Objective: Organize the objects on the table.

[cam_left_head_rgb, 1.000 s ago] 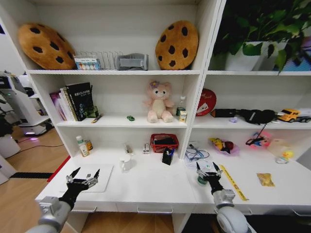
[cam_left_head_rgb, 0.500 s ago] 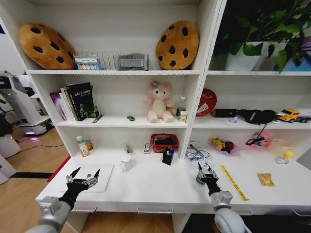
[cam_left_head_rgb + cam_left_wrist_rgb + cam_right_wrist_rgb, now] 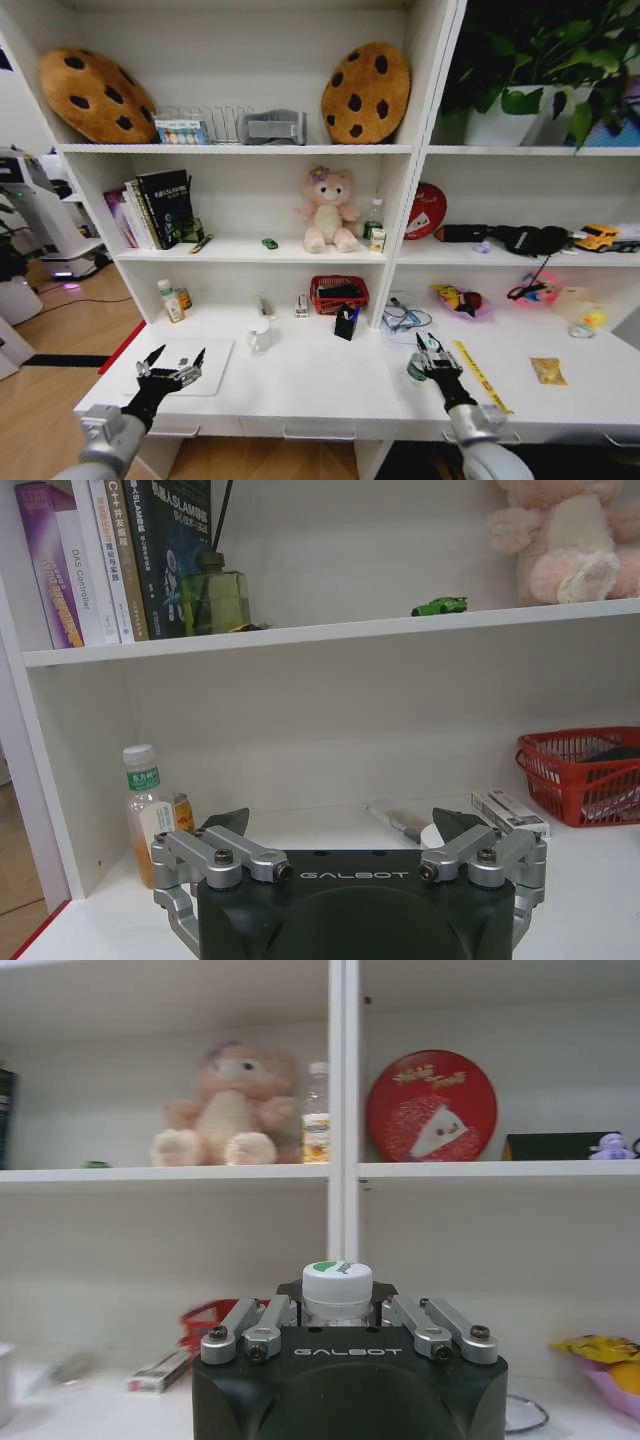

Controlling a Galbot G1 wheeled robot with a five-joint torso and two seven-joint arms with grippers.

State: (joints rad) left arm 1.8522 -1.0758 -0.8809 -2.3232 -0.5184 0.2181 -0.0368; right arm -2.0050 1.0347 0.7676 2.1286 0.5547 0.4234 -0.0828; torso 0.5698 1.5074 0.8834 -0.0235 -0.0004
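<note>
A small bottle with a white cap and green label stands on the white table, right of centre. My right gripper has its fingers drawn in against the bottle's sides, the cap showing between them. My left gripper hovers open over a flat white board at the table's left end; the left wrist view shows its spread fingers. A tiny green toy car sits on the shelf above, near a pen.
A red mesh basket, a white cup and a drink bottle line the back of the table. A yellow ruler and a snack packet lie to the right. A pink bear sits on the shelf.
My right gripper went from wide open to drawn in around the small bottle and shifted slightly right. The left arm stayed still.
</note>
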